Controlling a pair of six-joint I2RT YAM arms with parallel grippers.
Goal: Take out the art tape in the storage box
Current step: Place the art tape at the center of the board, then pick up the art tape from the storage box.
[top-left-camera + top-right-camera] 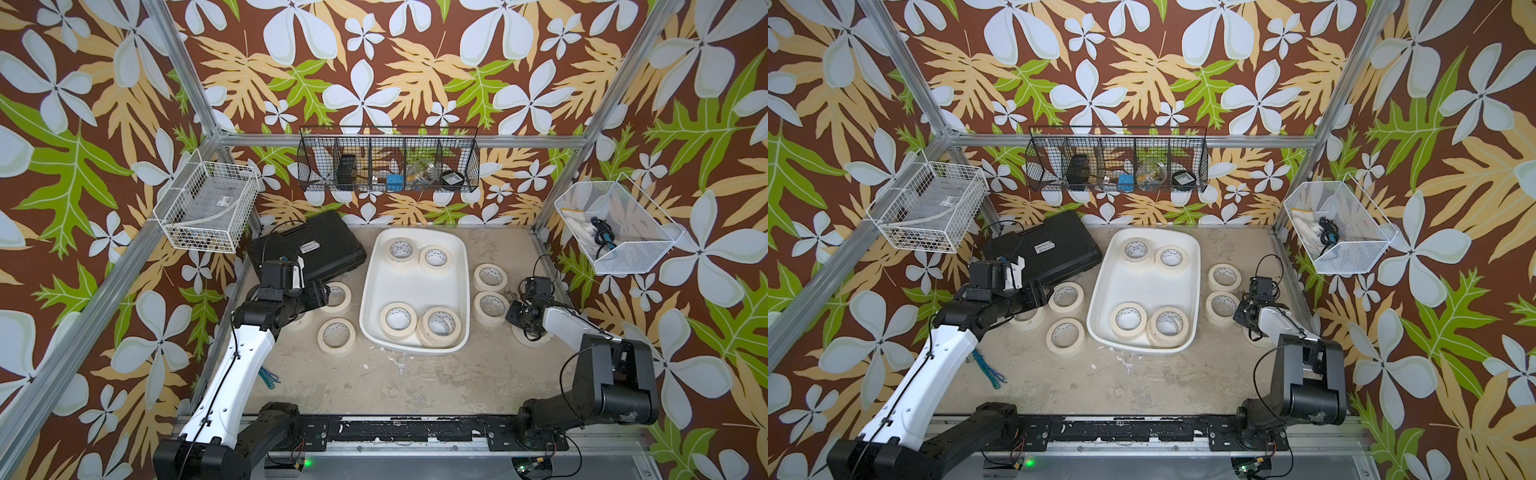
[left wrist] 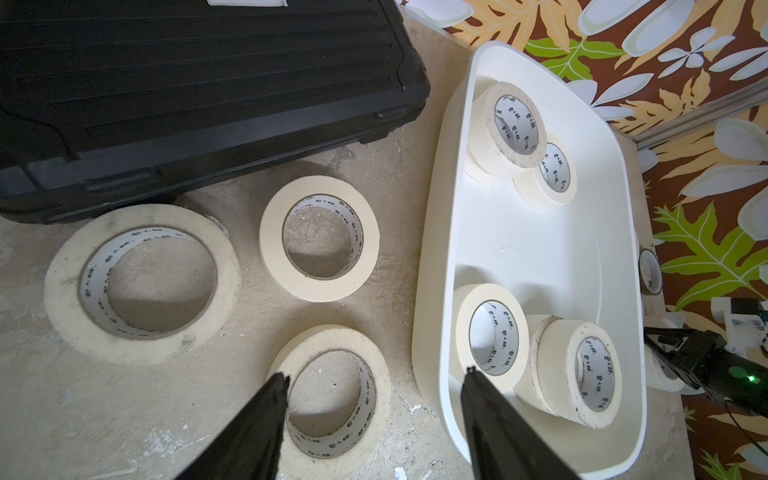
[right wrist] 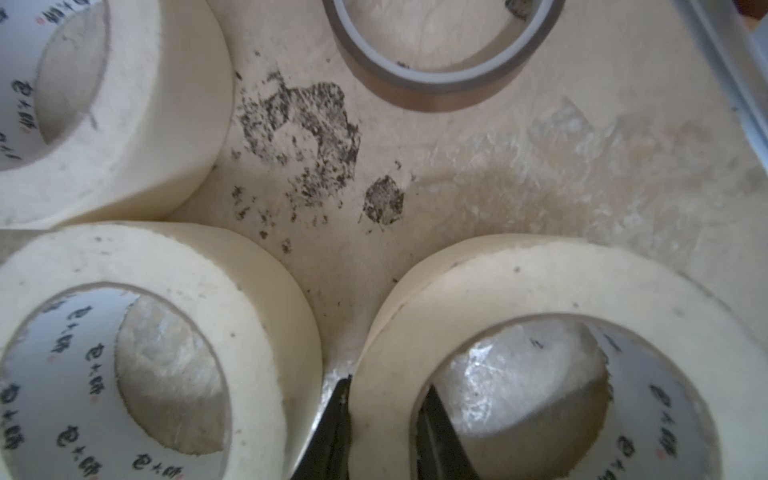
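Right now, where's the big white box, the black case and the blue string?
storage box (image 1: 415,286): top view, bare floor inside.
black case (image 1: 332,239): top view, ribbed lid.
blue string (image 1: 267,377): top view, middle of the tangle.

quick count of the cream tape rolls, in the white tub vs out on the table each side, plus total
boxed rolls, in the storage box: 6, near and far stacks each counted as 2
left rolls, on the table: 3
right rolls, on the table: 3
total: 12
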